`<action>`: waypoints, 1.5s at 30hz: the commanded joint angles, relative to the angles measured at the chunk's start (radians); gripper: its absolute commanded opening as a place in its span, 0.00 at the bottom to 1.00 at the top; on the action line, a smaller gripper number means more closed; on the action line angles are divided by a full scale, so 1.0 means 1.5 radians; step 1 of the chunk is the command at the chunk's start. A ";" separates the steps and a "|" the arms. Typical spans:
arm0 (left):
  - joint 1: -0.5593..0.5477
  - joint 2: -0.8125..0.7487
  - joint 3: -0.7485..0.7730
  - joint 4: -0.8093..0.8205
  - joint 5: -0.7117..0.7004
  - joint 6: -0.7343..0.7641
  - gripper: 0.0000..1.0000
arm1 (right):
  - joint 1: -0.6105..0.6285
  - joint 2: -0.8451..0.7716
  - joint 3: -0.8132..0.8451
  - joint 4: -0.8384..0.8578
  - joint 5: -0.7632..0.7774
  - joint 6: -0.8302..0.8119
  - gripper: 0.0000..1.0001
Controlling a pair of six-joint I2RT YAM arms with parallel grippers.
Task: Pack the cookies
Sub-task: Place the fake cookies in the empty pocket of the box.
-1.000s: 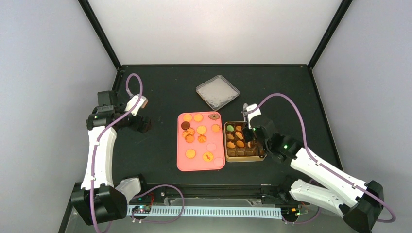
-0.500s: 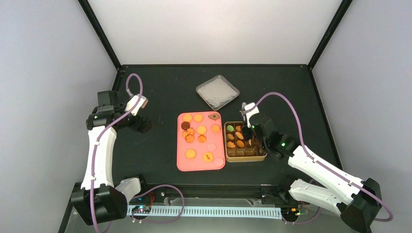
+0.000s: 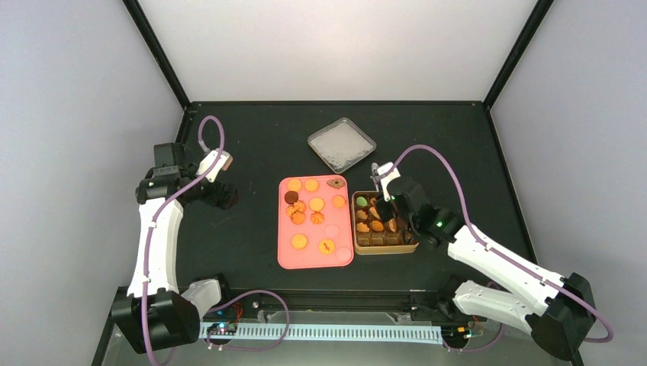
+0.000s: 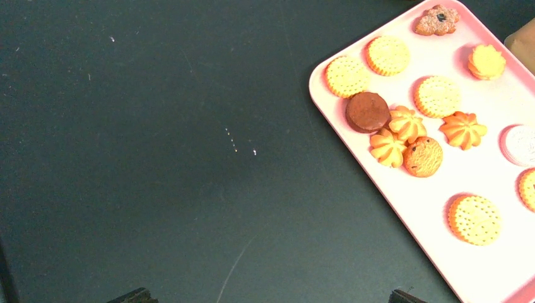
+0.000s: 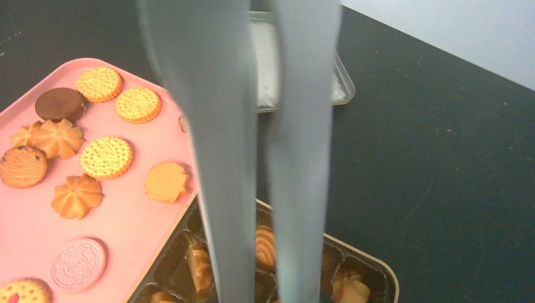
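Looks like mid-placement, with metal tongs (image 5: 214, 158) clamped in the right gripper (image 3: 387, 204), blades drawn narrow and poised over the gold compartment box (image 3: 413, 245) just right of the pink tray (image 3: 286, 258). Cannot tell about anything pinched at the tips, cut off by the bottom edge of the wrist view. If loaded, lower straight into a vacant cell, away from the green cookie (image 3: 362, 201) and the filled cells, and ease the squeeze only once seated, to avoid a drop onto a neighbour or a divider. If bare, swing over the tray for the cookies (image 4: 437, 96), about a dozen there not yet packed. Start with a lone one such as the pale pink cookie (image 5: 77, 263) rather than the touching cluster beside the dark brown cookie (image 4: 368, 111). Pinch across the rim, gently, against crumbling. Keep the left gripper (image 3: 222, 195), fingers spread wide over the table (image 4: 158, 158) left of the tray, parked out of the way.
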 commanded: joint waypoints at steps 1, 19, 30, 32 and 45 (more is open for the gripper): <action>0.005 -0.003 -0.003 0.004 0.009 0.000 0.99 | -0.004 -0.009 0.017 -0.003 0.015 0.013 0.35; 0.005 -0.006 -0.001 0.004 0.003 0.001 0.99 | -0.004 -0.006 0.017 0.002 0.033 0.032 0.14; 0.004 -0.003 0.000 0.005 0.005 -0.001 0.99 | -0.005 -0.029 0.031 -0.007 0.057 0.055 0.11; 0.005 -0.003 0.000 0.004 0.004 0.000 0.99 | -0.007 -0.040 0.028 -0.004 0.075 0.083 0.11; 0.004 -0.008 0.000 0.004 -0.003 0.003 0.99 | -0.013 -0.086 -0.025 0.030 0.093 0.209 0.10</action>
